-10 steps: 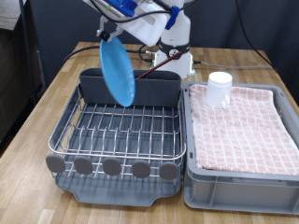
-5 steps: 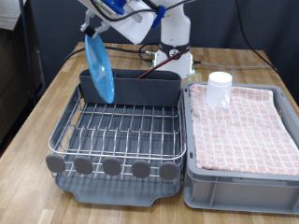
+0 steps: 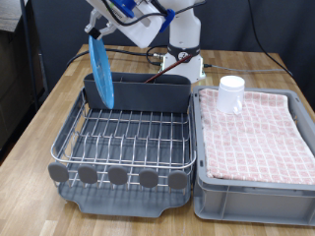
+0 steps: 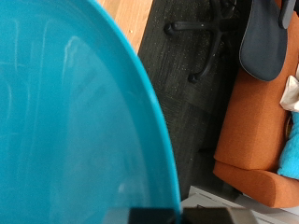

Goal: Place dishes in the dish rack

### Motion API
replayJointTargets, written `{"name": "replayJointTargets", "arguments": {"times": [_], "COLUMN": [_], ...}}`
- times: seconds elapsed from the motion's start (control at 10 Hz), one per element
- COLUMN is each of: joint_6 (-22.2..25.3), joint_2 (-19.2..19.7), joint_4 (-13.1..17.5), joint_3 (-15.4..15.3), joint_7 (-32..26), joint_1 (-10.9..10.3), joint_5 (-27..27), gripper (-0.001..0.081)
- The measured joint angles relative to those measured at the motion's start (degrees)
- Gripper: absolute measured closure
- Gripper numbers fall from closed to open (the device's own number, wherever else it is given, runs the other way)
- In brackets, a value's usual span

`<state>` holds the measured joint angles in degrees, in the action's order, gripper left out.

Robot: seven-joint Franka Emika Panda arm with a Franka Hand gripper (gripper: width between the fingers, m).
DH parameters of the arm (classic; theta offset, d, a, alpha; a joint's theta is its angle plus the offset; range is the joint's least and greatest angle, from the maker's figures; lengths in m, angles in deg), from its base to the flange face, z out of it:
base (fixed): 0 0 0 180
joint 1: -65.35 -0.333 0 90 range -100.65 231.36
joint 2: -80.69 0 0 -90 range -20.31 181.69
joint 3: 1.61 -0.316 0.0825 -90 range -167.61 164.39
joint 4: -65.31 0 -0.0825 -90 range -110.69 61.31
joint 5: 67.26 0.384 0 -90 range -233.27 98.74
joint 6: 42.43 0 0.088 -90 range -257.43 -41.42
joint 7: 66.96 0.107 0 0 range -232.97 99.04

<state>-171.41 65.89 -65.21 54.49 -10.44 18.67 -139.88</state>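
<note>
The light-blue plate [image 3: 100, 71] hangs on edge from my gripper [image 3: 96, 32], which is shut on its top rim above the exterior view's left end of the dish rack. The plate's lower edge is in front of the tall grey trough [image 3: 148, 91]. The chrome wire grid [image 3: 126, 133] of the dish rack holds nothing that I can see. The plate fills most of the wrist view [image 4: 65, 121]. The small white cup [image 3: 231, 92] stands on the checkered cloth [image 3: 261, 133] in the tub. The wooden spoon's handle sticks up out of the trough.
The grey tub [image 3: 251, 192] lined with the cloth stands at the rack's right in the exterior view. The robot base [image 3: 182, 59] and cables are behind the trough. A wooden table [image 3: 30, 147] bears everything. The wrist view shows an orange chair [image 4: 257, 140].
The plate has swung left and turned more edge-on, from over the trough's middle to the rack's left end, and has gone up a little.
</note>
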Motion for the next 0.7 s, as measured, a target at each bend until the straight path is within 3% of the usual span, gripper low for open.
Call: {"name": "replayJointTargets", "arguments": {"times": [0.7], "joint_6": [-4.7], "joint_2": [8.3], "joint_4": [-1.3], "joint_3": [1.1], "joint_7": [7.3], "joint_1": [0.0], "joint_5": [-4.2], "gripper": [0.0791]}}
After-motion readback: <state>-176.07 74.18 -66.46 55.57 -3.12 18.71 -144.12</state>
